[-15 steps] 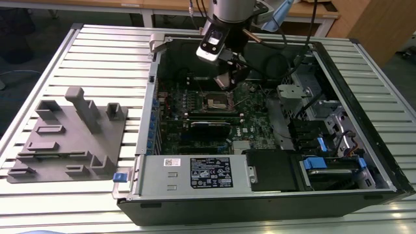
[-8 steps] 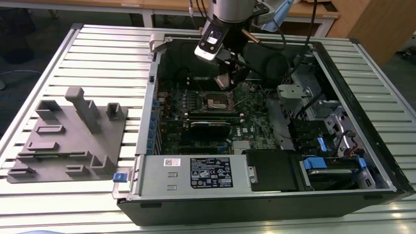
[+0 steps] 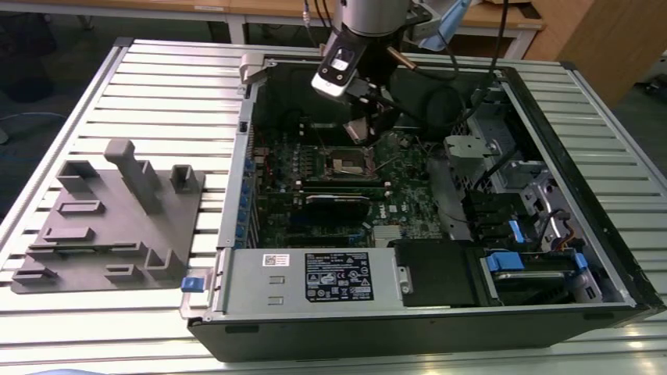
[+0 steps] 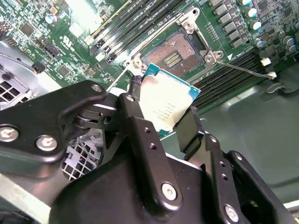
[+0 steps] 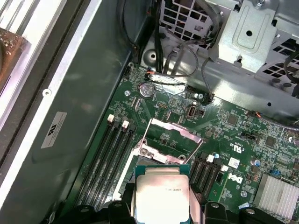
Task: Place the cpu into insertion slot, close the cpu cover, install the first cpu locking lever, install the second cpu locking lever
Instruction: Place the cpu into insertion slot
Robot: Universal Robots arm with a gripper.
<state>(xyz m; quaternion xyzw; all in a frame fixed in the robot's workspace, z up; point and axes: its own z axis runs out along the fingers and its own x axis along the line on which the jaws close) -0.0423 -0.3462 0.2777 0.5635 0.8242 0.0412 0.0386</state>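
The cpu (image 4: pixel 166 106) sits between the gripper's (image 4: pixel 164 98) fingers, just above the slot (image 4: pixel 177 51) and apart from it. Beyond the gripper's tips the cover (image 5: pixel 172 134) stands raised off the slot. Memory slots (image 5: pixel 105 158) flank the slot on both sides, on the board (image 3: pixel 276 219) inside the case (image 3: pixel 417 336).

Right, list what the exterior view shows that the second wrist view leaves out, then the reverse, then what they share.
Exterior view: the whole open computer case on the slatted table, a grey fixture block at the exterior view's left, and the labelled power supply. Second wrist view: the gripper shut on the cpu, held clear of the insertion slot, whose contacts lie bare, and a thin locking lever swung out. Shared: the green motherboard, the insertion slot and the gripper.
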